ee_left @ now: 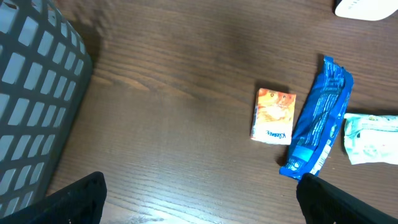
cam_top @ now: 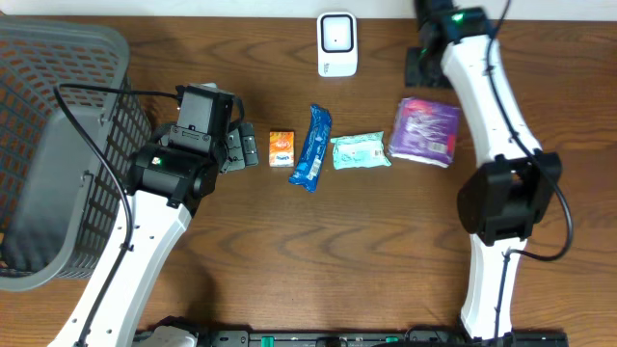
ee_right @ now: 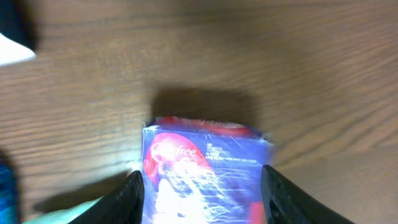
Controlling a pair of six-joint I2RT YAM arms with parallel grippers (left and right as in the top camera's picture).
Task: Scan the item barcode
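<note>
Four items lie in a row across the middle of the surface (cam_top: 318,251): small orange box (cam_top: 281,148), blue wrapper (cam_top: 312,146), teal wipes packet (cam_top: 361,151) and purple packet (cam_top: 424,130). This spacing probably gives each one room for a separate pick. The white scanner (cam_top: 337,43) stands at 12 o'clock, within reach of either arm, and the grey basket (cam_top: 58,58) fills the 9 o'clock side, likely for finished items. The purple packet lies flat at 2 o'clock and looks like the next item to pick. The right claw (ee_right: 202,196) hangs above it, jaws parted to straddle its width, holding nothing as far as I can tell. The left claw (cam_top: 246,149) is spread wide and empty, just at 9 o'clock of the orange box. What looks like a barcode shows on the blue wrapper. The right wrist view is blurred and cuts off the packet's near end, so contact is uncertain. The basket runs out of frame.
</note>
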